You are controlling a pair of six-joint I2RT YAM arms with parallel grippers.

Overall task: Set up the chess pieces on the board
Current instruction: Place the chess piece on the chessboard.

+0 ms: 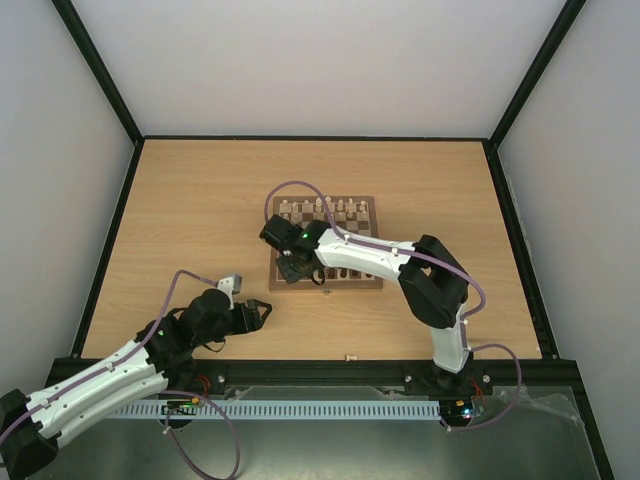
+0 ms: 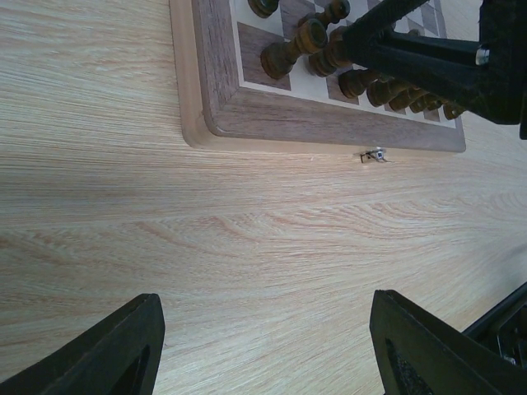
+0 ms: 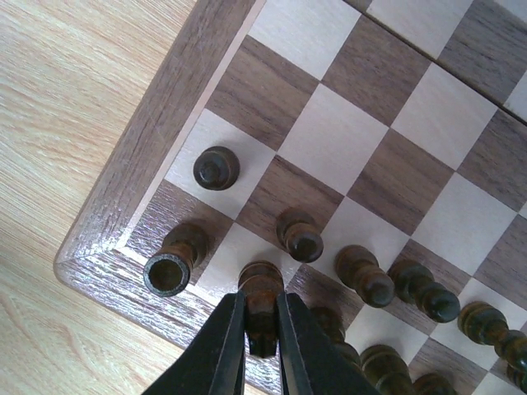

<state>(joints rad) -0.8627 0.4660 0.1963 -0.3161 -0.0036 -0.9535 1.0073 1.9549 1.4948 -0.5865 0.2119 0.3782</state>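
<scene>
Pinching a dark piece point(image 3: 261, 276) in the right gripper point(image 3: 260, 303) at 8 o'clock on the board point(image 3: 156, 140), to stand it there. Holding the left gripper point(image 2: 265, 317) open, empty, aside.

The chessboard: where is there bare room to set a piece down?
Bare: the middle squares of the board, between the dark pieces and the pale pieces; also the table left of it. Crowded: the near rows, where the right gripper clamps a dark piece.

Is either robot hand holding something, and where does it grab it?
The right end effector pinches a dark chess piece by its upper part, at the board corner. The left end effector holds nothing.
</scene>
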